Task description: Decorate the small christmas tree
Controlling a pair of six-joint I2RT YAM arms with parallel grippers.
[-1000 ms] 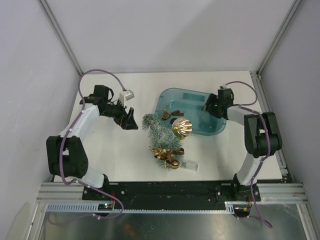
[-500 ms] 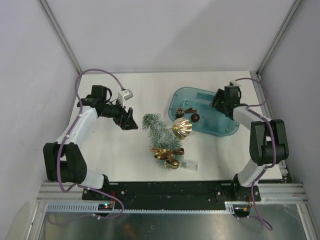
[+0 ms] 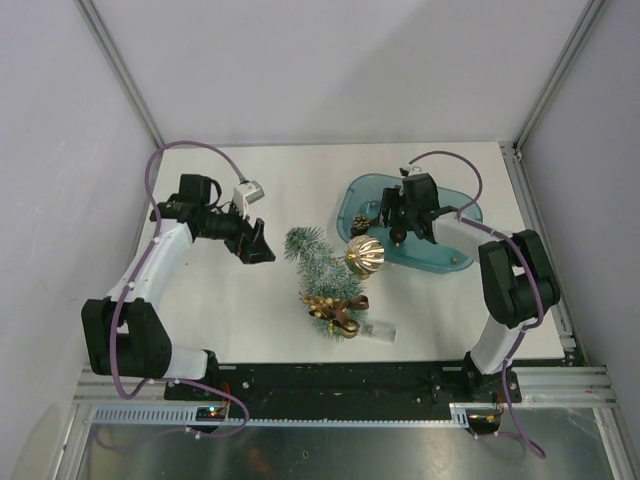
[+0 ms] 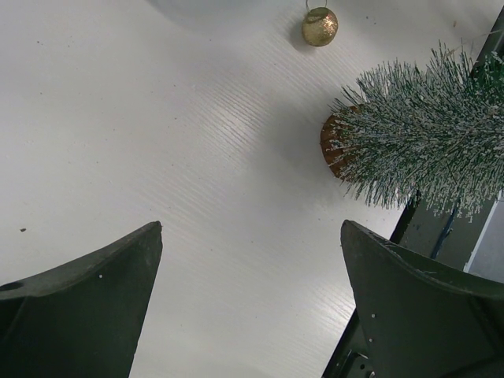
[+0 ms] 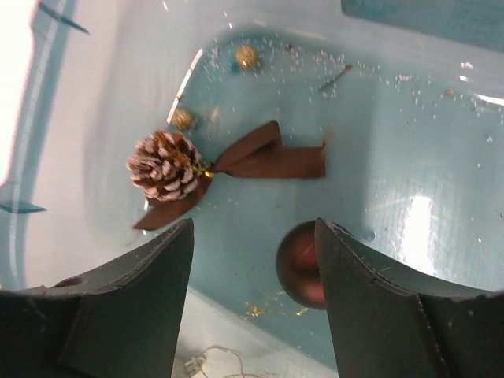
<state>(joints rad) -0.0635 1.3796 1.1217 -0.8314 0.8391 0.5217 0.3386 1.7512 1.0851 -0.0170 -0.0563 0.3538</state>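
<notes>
The small christmas tree (image 3: 322, 270) stands upright mid-table, with a big gold ball (image 3: 365, 255) and a gold-brown bow (image 3: 338, 305) on it. In the left wrist view its frosted branches (image 4: 429, 150) and wood-slice base (image 4: 332, 147) show at the upper right. My left gripper (image 3: 260, 246) is open and empty, just left of the tree (image 4: 250, 236). My right gripper (image 3: 393, 222) is open above the teal tub (image 3: 435, 260). In the right wrist view (image 5: 253, 228) a brown ball (image 5: 299, 272) sits by its right finger, and a frosted pinecone with a brown ribbon (image 5: 167, 165) lies ahead.
A small gold ball (image 4: 320, 26) lies on the table beyond the tree base. A clear plastic piece (image 3: 380, 329) lies near the front edge. Small gold beads (image 5: 247, 56) and glitter lie in the tub. Grey walls close in the left, back and right.
The teal tub has shifted to the right. My right gripper has swung left over the tub's left part. The left gripper has hardly moved.
</notes>
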